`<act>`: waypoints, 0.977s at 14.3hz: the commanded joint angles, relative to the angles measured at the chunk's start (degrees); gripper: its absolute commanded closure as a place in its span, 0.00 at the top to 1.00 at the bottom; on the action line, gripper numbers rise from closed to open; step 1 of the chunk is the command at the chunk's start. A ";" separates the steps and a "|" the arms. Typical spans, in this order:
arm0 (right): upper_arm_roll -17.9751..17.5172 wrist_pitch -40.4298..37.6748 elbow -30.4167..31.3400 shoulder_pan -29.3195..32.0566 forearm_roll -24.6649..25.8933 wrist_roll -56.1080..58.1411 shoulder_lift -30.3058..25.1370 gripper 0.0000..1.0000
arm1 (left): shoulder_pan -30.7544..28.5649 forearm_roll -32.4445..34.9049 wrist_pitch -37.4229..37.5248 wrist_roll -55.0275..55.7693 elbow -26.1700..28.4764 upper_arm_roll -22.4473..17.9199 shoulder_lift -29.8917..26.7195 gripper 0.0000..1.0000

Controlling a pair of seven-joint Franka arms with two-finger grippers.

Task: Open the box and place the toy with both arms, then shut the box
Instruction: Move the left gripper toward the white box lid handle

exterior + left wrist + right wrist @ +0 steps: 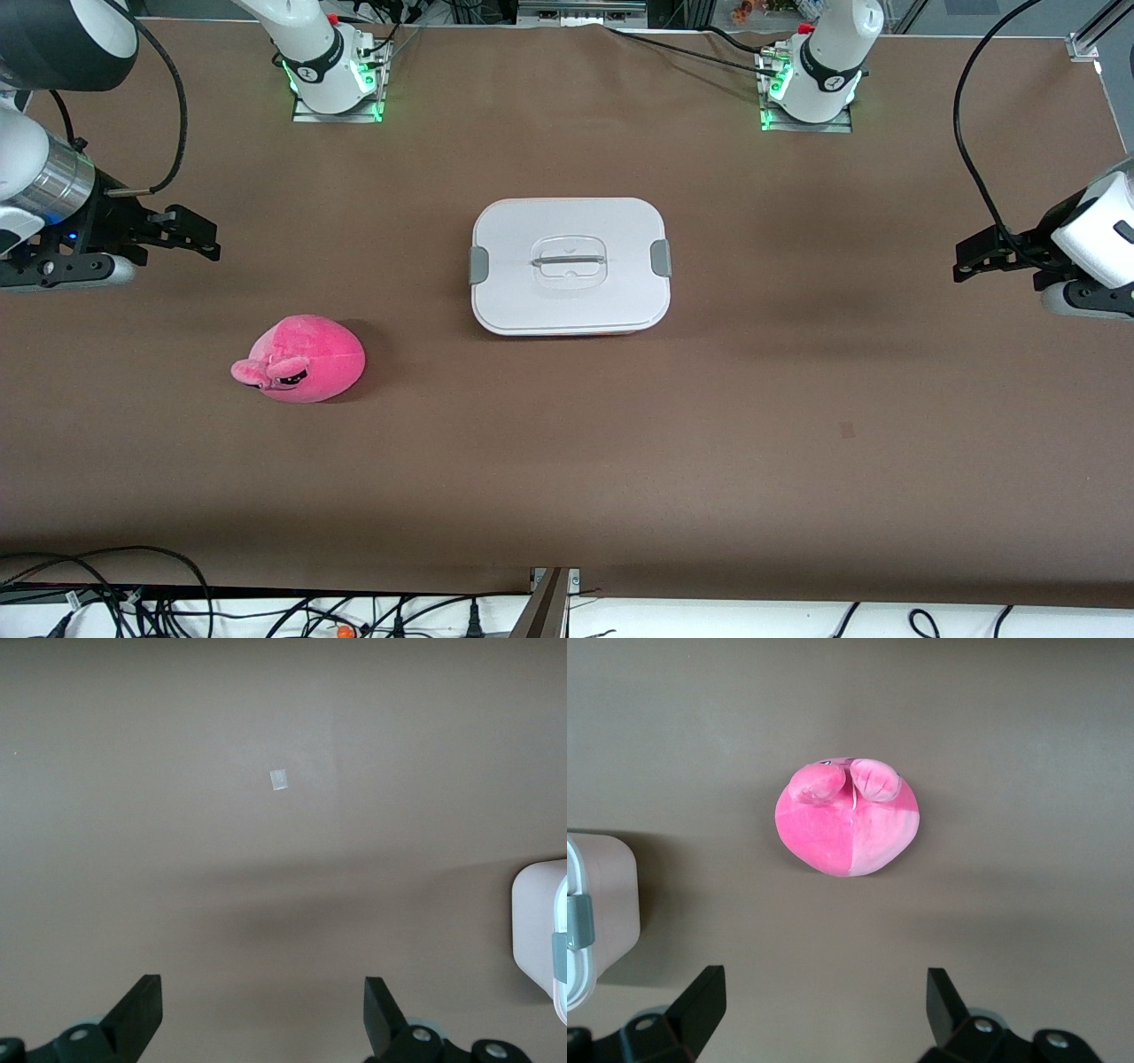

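The box (571, 266) sits in the middle of the table with its white lid on, a grey clip (478, 264) at each end and a clear handle on top. The pink plush toy (306, 359) lies on the table toward the right arm's end, nearer the front camera than the box. My right gripper (208, 241) is open and empty, up in the air at the right arm's end; its wrist view shows the toy (846, 828) and a corner of the box (607, 904). My left gripper (966, 261) is open and empty at the left arm's end; the box's end (536, 939) shows in its view.
The brown table (567, 461) carries a small square mark (847, 430) toward the left arm's end. The arm bases (332, 80) stand along the back edge. Cables (133, 594) hang along the front edge.
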State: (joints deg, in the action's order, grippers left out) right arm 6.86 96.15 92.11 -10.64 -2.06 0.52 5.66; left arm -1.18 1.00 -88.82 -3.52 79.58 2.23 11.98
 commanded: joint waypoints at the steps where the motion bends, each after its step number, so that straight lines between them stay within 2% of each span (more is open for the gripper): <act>1: -0.09 -0.26 -1.23 -0.08 0.65 0.53 0.40 1.00 | -0.31 0.33 1.19 0.18 -2.06 -0.20 1.03 1.00; 8: -0.09 -0.26 -1.23 -0.08 0.65 0.44 0.31 1.00 | 0.74 -0.12 1.45 0.09 -1.80 0.23 1.03 1.00; 11: -0.09 -0.26 -1.23 -0.08 0.65 0.44 0.40 1.00 | 4.07 -0.12 1.63 -0.08 -1.80 3.39 2.61 1.00; 14: -0.09 -0.26 -1.23 0.09 0.65 0.53 0.40 1.00 | 9.95 -0.12 2.50 -0.26 -1.36 5.15 2.70 1.00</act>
State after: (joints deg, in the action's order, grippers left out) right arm 6.82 96.19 92.04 -10.65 -2.06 0.53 5.66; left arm 5.25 0.93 -88.21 -3.52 79.59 7.03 14.13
